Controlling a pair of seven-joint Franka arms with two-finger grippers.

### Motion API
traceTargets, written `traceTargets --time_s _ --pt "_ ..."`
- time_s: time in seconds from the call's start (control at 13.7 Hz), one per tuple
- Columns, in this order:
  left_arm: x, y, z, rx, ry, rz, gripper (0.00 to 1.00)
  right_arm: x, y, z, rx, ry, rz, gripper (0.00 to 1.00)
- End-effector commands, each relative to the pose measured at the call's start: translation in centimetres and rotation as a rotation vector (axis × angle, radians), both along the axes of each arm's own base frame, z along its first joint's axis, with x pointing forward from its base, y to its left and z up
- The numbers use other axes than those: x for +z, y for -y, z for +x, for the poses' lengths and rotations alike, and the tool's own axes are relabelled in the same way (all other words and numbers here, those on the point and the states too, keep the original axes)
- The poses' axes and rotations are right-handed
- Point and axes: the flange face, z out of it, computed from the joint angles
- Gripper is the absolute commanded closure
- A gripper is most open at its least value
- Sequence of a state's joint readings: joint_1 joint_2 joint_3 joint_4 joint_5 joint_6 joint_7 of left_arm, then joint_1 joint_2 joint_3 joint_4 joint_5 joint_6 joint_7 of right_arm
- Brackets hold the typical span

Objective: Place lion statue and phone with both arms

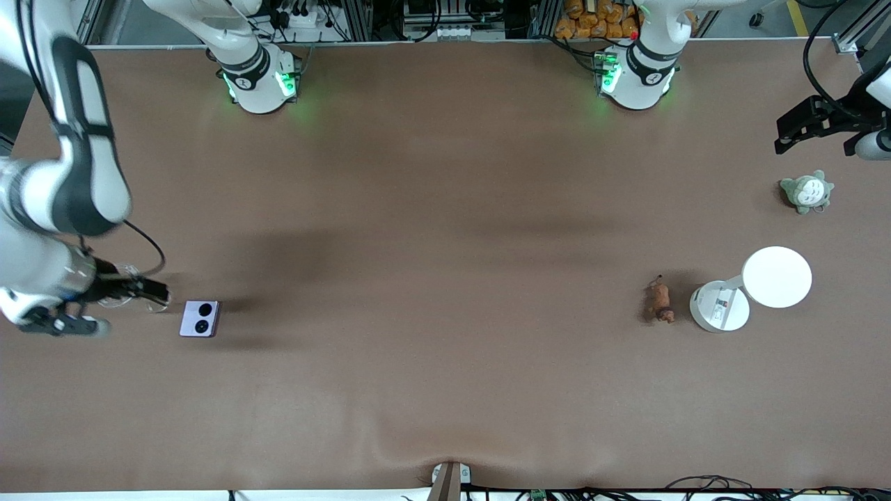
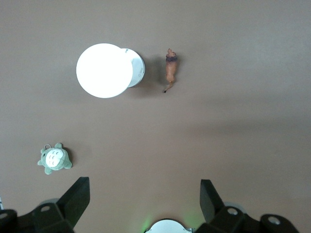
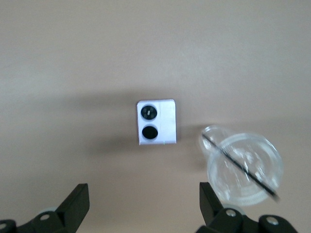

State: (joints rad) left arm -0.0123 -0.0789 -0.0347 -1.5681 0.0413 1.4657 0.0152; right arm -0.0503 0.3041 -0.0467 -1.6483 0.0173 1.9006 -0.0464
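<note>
The lion statue [image 1: 658, 300], a small orange-brown figurine, lies on the table toward the left arm's end, beside a white stand; it also shows in the left wrist view [image 2: 169, 70]. The phone [image 1: 200, 318], pale lavender with two black circles, lies flat toward the right arm's end and shows in the right wrist view [image 3: 156, 122]. My left gripper [image 1: 814, 146] is open and empty [image 2: 143, 196], up over the table edge near a grey-green plush. My right gripper [image 1: 111, 306] is open and empty [image 3: 143, 199], over the table beside the phone, above a clear cup.
A white stand with a round disc top [image 1: 777, 276] and round base [image 1: 720, 306] stands next to the lion [image 2: 104, 70]. A grey-green plush [image 1: 806, 191] [image 2: 54, 158] lies farther from the front camera. A clear plastic cup [image 3: 243, 167] lies beside the phone.
</note>
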Motion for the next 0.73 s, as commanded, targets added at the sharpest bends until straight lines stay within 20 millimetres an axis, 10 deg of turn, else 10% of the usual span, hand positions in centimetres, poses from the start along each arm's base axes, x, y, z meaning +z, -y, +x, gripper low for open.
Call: traceTargets --time_s 0.0,0.66 --pt "0.6 0.0 -0.3 0.009 0.003 -0.015 0.00 7.0 -0.8 -4.2 0.016 0.000 0.008 0.00" --pt "0.4 0.5 -0.3 0.001 -0.010 -0.037 0.00 18.5 -4.0 -9.3 -0.044 -0.031 0.021 0.00"
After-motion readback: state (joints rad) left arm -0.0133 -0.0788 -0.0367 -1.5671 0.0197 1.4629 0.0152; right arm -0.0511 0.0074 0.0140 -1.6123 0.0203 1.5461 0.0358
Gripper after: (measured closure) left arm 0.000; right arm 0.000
